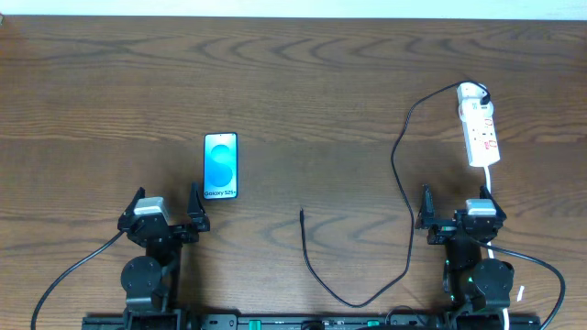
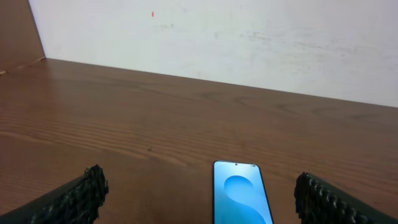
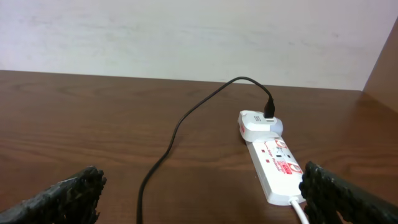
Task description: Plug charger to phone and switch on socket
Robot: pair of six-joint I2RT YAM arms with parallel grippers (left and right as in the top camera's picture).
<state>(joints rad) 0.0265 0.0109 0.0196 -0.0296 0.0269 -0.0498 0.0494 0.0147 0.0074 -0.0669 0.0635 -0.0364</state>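
Observation:
The phone (image 1: 220,166) lies flat on the table, screen up, just ahead of my left gripper (image 1: 167,209); it also shows in the left wrist view (image 2: 241,196) between the open fingers. The charger cable (image 1: 401,174) runs from a white adapter on the socket (image 1: 479,124) down in a loop, and its plug tip (image 1: 302,212) lies free mid-table. The socket (image 3: 277,165) and the cable (image 3: 168,149) show in the right wrist view. My right gripper (image 1: 462,214) is open and empty, near the socket's close end. My left gripper (image 2: 199,194) is open and empty.
The socket's white cord (image 1: 491,188) runs toward the right arm base. Thick black robot cables (image 1: 69,270) trail at the front edge. A white wall (image 2: 249,37) bounds the far side of the table.

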